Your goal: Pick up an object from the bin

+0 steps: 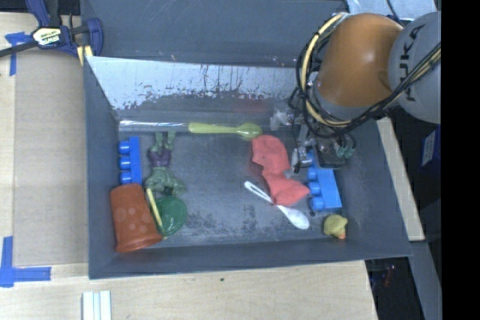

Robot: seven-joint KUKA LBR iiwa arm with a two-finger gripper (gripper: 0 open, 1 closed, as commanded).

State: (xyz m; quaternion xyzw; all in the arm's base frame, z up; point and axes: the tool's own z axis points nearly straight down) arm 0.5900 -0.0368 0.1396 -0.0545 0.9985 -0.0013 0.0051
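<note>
My gripper (304, 156) is low at the right side of the bin, under the arm's orange cover. It sits right at the upper right edge of a crumpled pink-red soft piece (272, 168). A blue toy brick (324, 189) lies just below the gripper, against the pink piece's right end. From under the pink piece a white plastic spoon (283, 207) sticks out toward the front. A yellow-green spoon (225, 130) lies along the back wall, its bowl near the pink piece's top.
A small yellow toy (335, 225) rests in the front right corner. At the left lie a blue brick (129, 160), an orange-brown cup (135, 217), a green round piece (172, 214) and a green-purple figure (159, 161). The arm and cables cover the back part of the right wall.
</note>
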